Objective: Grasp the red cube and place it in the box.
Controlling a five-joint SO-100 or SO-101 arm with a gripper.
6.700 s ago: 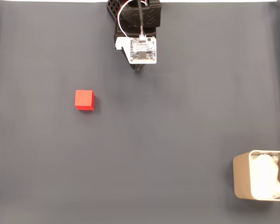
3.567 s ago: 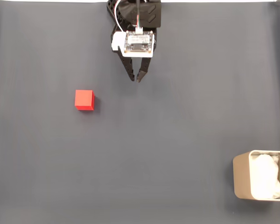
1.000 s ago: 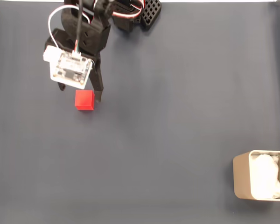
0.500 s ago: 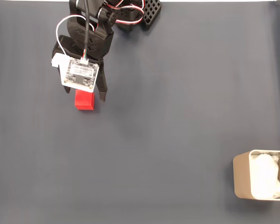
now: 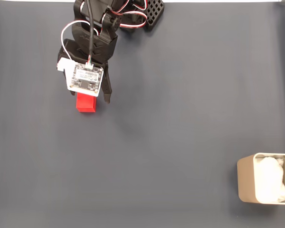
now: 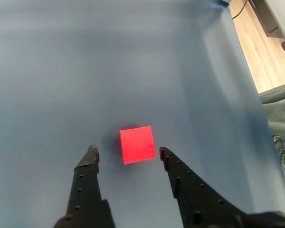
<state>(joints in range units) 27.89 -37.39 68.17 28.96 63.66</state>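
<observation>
Having swung over from mid-table, my end effector [image 6: 127, 153] is hanging spread wide with the red cube [image 6: 137, 144] just ahead between its tips, so I am centring before lowering and clenching.

red cube [image 5: 86, 104]: 1 | box [image 5: 245, 183]: 1 | gripper [image 6: 127, 153]: 1, two fingers

Black arm [image 5: 95, 38], white cable [image 5: 69, 31], circuit board [image 5: 87, 79]
</observation>
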